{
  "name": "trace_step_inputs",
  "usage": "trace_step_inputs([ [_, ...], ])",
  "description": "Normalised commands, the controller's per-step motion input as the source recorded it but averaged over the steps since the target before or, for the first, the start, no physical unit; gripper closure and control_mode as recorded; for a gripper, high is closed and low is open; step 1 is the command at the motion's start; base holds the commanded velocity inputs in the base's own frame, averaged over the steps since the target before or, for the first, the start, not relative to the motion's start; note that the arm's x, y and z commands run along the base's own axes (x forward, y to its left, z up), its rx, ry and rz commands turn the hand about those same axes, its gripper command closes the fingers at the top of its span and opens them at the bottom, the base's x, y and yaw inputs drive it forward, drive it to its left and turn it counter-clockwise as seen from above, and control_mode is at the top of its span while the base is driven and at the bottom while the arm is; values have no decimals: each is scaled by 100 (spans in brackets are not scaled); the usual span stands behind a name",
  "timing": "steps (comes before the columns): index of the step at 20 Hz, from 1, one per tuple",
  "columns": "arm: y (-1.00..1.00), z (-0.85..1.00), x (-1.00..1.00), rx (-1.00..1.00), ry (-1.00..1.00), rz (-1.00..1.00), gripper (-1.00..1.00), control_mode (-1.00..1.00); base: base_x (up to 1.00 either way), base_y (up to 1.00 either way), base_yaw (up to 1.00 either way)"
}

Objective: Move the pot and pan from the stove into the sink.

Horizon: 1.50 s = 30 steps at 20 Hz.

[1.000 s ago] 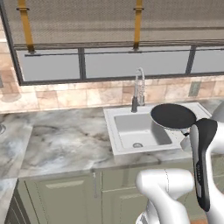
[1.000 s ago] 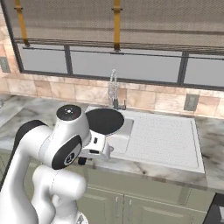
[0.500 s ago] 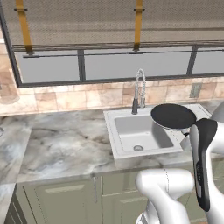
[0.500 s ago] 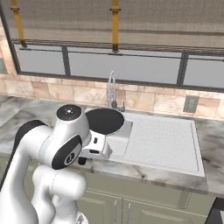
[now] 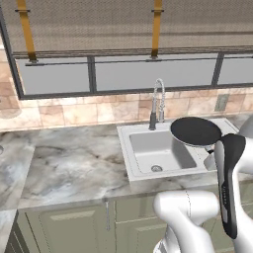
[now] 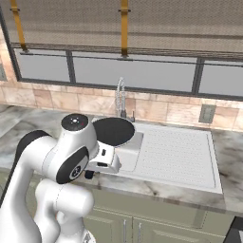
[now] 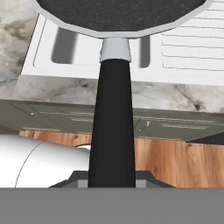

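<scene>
The pan (image 5: pixel 196 131) is a shallow black frying pan with a pale rim, held level above the right side of the sink (image 5: pixel 129 163). In the hand view my gripper (image 7: pixel 111 177) is shut on the pan's long dark handle (image 7: pixel 113 122), and the pan (image 7: pixel 118 11) hangs over the white sink rim (image 7: pixel 43 65). From the right base view the pan (image 6: pixel 113 131) covers most of the basin, beside the sink's ribbed drainboard (image 6: pixel 175 152). The pot and the stove are out of view.
A tall chrome spring faucet (image 5: pixel 157 101) stands behind the basin, close to the pan's far edge. Marble counter (image 5: pixel 69 163) stretches to the left of the sink. Tiled wall and windows run behind; green cabinets (image 5: pixel 74 227) sit below.
The whole view has shifted only very slightly. The pan stays in my grip above the sink's right side.
</scene>
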Motion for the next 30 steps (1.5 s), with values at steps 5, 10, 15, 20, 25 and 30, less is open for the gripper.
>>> trace_step_inputs([
  [5, 0, -11, 4, 0, 2, 0, 100, -100, 0, 0, 0],
  [10, 0, -23, 10, 0, 4, 1, 100, -100, 0, 0, 0],
  [15, 12, -19, 24, -3, 5, 0, 100, -100, 0, 0, 0],
  [20, 10, -18, 35, -4, 6, 0, 100, -100, 0, 0, 0],
  [25, 10, -14, 47, -1, 8, 0, 100, -100, 0, 0, 0],
  [30, 0, -7, 6, 0, 1, 0, 100, -100, 0, 0, 0],
])
